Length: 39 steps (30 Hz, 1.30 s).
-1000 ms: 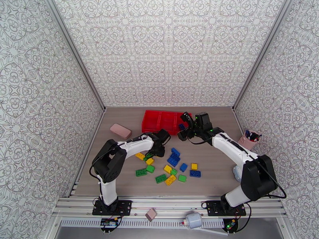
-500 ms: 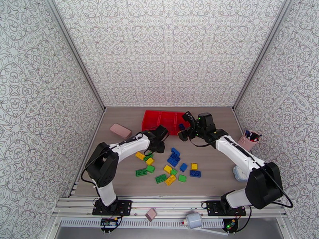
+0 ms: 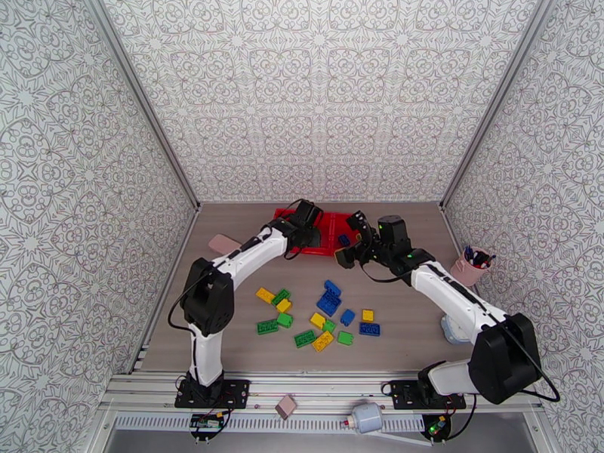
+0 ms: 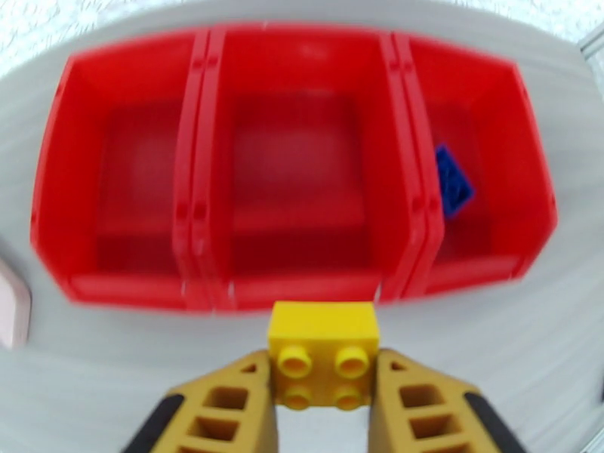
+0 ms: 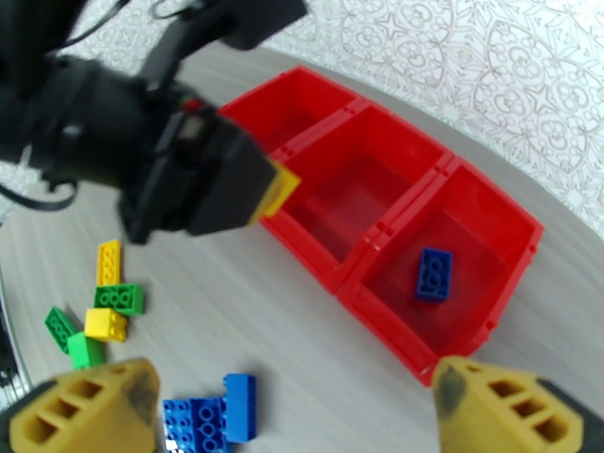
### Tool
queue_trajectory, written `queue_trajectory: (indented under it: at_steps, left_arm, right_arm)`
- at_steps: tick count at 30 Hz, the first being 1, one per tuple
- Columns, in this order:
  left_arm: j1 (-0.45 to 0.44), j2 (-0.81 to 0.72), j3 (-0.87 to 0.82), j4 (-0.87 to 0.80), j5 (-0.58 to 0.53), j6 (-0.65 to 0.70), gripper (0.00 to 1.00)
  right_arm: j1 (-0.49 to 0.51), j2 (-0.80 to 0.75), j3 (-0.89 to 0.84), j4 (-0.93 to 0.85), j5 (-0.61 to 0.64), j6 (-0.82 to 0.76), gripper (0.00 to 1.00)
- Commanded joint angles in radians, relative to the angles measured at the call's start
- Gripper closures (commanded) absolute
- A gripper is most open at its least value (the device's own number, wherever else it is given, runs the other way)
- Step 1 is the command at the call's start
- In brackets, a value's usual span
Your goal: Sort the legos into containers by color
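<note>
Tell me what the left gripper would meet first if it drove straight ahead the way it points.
Probably the near wall of the red plastic three-compartment tray, at its middle compartment. The left gripper, shut on a small yellow lego brick, aims there; height above the rim is unclear.

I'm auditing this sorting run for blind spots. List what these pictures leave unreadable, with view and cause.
Top view: the left arm covers part of the red containers.
Top view: the pink cup holds items too small to name.
Left wrist view: motion blur smears the containers; the left edge cuts a pink object.
Right wrist view: that arm hides most of the yellow brick; the bottom edge crops the blue bricks.
</note>
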Motion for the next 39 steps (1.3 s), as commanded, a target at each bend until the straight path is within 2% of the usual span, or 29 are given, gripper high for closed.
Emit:
queue_trajectory:
  at_steps: [1, 6, 9, 12, 14, 20, 25, 31, 36, 39]
  left_arm:
    - [0.021, 0.092, 0.101, 0.012, -0.012, 0.035, 0.69]
    - [0.037, 0.237, 0.271, -0.034, -0.001, 0.044, 0.69]
    - [0.037, 0.268, 0.348, -0.061, 0.006, 0.047, 0.6]
    - [0.032, 0.23, 0.326, -0.047, 0.0, 0.052, 0.49]
    - [0.033, 0.194, 0.263, -0.033, 0.0, 0.051, 0.42]
    - [0.037, -0.04, 0.01, 0.022, -0.016, 0.013, 0.22]
    - [0.031, -0.251, -0.229, 0.025, -0.068, -0.081, 0.02]
    - [0.035, -0.466, -0.471, -0.026, -0.129, -0.243, 0.0]
    - [0.055, -0.572, -0.591, -0.126, -0.111, -0.408, 0.0]
    - [0.061, -0.595, -0.648, -0.184, -0.06, -0.542, 0.0]
  right_arm:
    - [-0.007, -0.023, -0.027, 0.034, -0.033, 0.032, 0.0]
    - [-0.008, -0.025, -0.029, 0.035, -0.034, 0.035, 0.0]
    - [-0.008, -0.028, -0.027, 0.025, -0.028, 0.031, 0.0]
    - [-0.007, -0.026, -0.027, 0.015, -0.024, 0.025, 0.0]
    - [-0.007, -0.022, -0.027, 0.015, -0.029, 0.025, 0.0]
    - [0.016, -0.006, -0.028, 0.013, -0.03, 0.026, 0.0]
    - [0.074, 0.018, -0.025, 0.013, -0.025, 0.011, 0.0]
    - [0.184, 0.064, -0.015, 0.012, 0.008, 0.027, 0.0]
    - [0.28, 0.112, -0.015, 0.012, 0.036, 0.06, 0.0]
    - [0.306, 0.132, -0.021, 0.029, 0.029, 0.087, 0.0]
